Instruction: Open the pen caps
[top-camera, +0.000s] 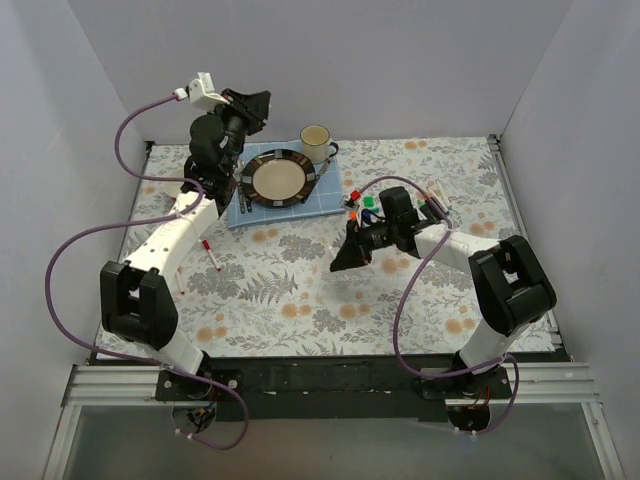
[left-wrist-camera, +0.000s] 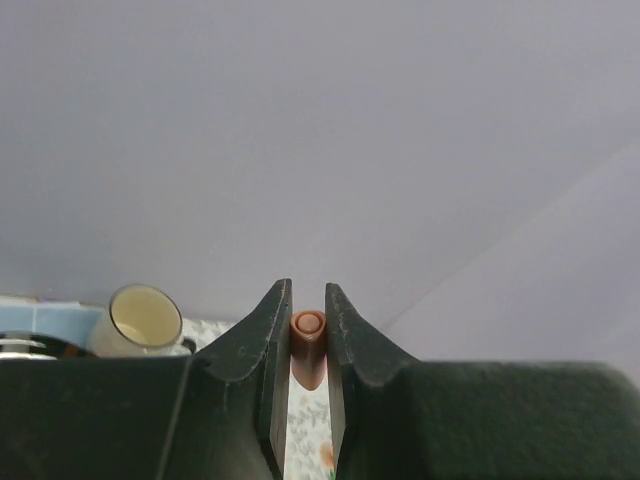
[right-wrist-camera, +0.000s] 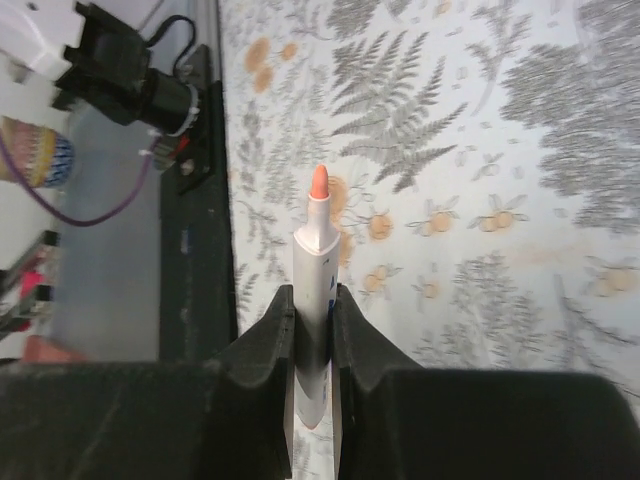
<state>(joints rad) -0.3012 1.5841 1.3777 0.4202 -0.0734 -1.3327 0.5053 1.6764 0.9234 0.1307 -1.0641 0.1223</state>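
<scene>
My left gripper (left-wrist-camera: 308, 298) is raised toward the back wall, shut on a small orange pen cap (left-wrist-camera: 308, 340) whose open end faces the camera. In the top view this gripper (top-camera: 258, 104) hangs above the plate's far left. My right gripper (right-wrist-camera: 312, 300) is shut on a white-barrelled pen (right-wrist-camera: 318, 262), whose bare orange tip (right-wrist-camera: 319, 182) points toward the table's left side. From above, this gripper (top-camera: 342, 262) sits low over the middle of the table. Loose red and green pen caps (top-camera: 360, 204) lie by the mat's right edge. Another pen (top-camera: 210, 254) with a red end lies at the left.
A dark-rimmed plate (top-camera: 262, 163) rests on a blue mat (top-camera: 331, 198) at the back, with a cream mug (top-camera: 317, 141) beside it. More white pens (top-camera: 436, 198) lie behind the right arm. The mug (left-wrist-camera: 143, 320) also shows in the left wrist view.
</scene>
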